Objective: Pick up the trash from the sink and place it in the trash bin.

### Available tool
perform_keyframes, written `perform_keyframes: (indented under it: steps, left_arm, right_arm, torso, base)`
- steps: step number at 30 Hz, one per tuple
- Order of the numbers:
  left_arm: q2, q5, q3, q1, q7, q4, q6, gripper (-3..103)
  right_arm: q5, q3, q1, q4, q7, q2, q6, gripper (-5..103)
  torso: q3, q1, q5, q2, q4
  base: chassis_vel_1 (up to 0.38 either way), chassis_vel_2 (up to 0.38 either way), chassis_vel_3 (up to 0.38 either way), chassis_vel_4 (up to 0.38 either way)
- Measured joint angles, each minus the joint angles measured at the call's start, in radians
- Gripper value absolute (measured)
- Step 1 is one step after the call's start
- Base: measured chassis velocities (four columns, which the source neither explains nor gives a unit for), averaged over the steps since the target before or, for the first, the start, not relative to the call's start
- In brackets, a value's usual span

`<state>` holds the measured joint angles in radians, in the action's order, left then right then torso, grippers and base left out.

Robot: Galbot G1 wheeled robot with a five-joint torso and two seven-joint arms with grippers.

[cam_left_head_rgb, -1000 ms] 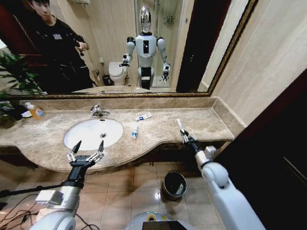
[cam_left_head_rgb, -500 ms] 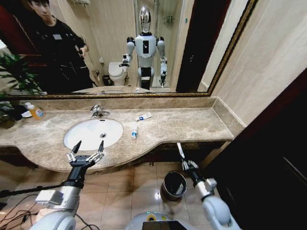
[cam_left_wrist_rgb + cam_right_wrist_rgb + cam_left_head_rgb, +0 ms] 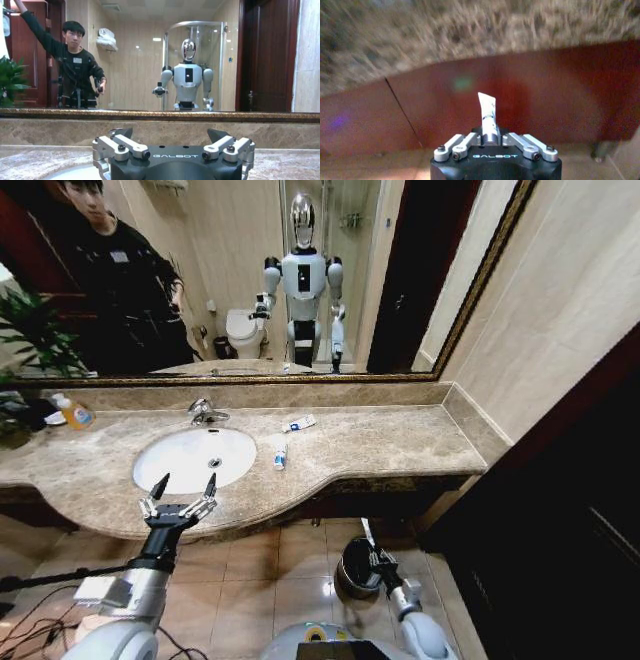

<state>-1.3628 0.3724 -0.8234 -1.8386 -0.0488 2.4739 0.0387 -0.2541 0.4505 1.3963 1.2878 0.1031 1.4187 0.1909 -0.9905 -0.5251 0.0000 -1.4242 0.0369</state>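
Left of the frame: the left gripper [image 3: 184, 492] was held at the near edge of the counter, fingers spread wide, nothing between them; the sink [image 3: 160, 470] lay just beyond it, basin seen bare. Upper left, one orange bottle [image 3: 73, 412] was noted beside a plant [image 3: 30, 340]. Centre: two white-and-blue tubes were counted on the marble, one [image 3: 280, 457] just right of the basin, one [image 3: 299, 423] farther back near the mirror [image 3: 250, 280]. Lower centre-right, below counter level: the right gripper [image 3: 377, 558] was closed on one white tube [image 3: 487, 112], clamped at its lower end, long axis running straight out along the fingers and standing roughly upright in the head view. One trash bin [image 3: 352, 579] stood on the floor tiles, its rim touching or just left of the gripper in the frame; whether the tube was already above the opening could not be told. The right arm was judged much the nearer to the bin; the drop was judged to depend on a small shift leftward over the rim.
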Motion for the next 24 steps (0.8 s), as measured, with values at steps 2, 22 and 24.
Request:
perform_keyframes:
  steps: [2,22,24]
  left_arm:
    - [0.000,0.000,0.000,0.000,0.000,0.000,0.000,100]
    - [0.000,0.000,0.000,0.000,0.000,0.000,0.000,100]
    - [0.000,0.000,0.000,0.000,0.000,0.000,0.000,100]
  right_arm:
    - [0.006,0.001,-0.024,-0.044,0.000,0.008,0.008,17]
    - [0.059,-0.001,-0.225,-0.490,-0.044,0.047,0.063,24]
    - [0.060,-0.001,-0.224,-0.489,-0.045,0.047,0.064,29]
  torso:
    - [0.000,0.000,-0.0001,0.000,-0.0001]
    - [0.000,0.000,0.0000,0.000,-0.0001]
    - [0.000,0.000,-0.0001,0.000,-0.0001]
  base:
    - [0.000,0.000,0.000,0.000]
    - [0.000,0.000,0.000,0.000]
    - [0.000,0.000,0.000,0.000]
